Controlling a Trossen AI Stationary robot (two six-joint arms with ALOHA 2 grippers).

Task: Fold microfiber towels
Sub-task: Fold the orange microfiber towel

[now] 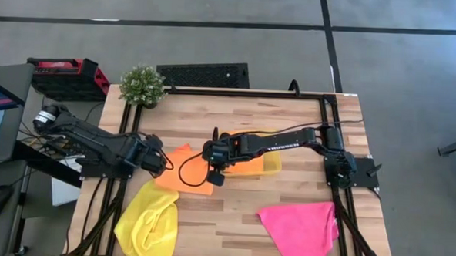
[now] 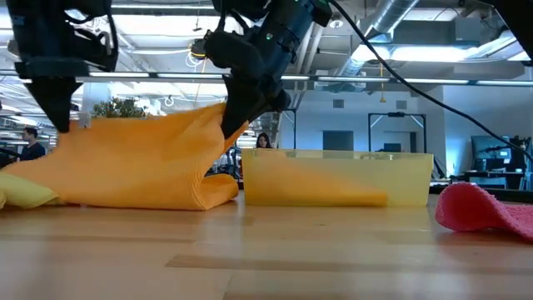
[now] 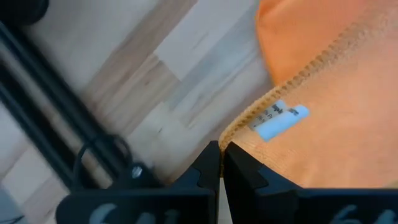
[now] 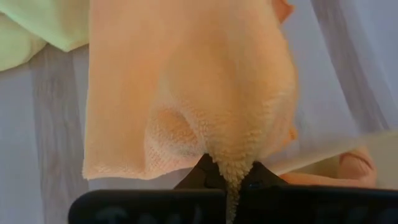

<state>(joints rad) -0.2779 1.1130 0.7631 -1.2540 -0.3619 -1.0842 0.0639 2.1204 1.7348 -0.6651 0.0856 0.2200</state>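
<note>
2 grippers, left (image 1: 162,157) and right (image 1: 215,174), are pinching 1 orange towel (image 1: 189,176) mid-fold (edges lifted), likely needing carrying across and matching.

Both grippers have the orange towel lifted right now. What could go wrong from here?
1. The right gripper pinches only a small bunched tuft of the orange towel, so it may slip out during the fold.
2. The left gripper grips right at the hemmed edge near the label; a pull could free it.
3. The yellow tray sits close beside the raised towel, and the yellow towel lies next to it; a sweep may snag or drag either.
</note>
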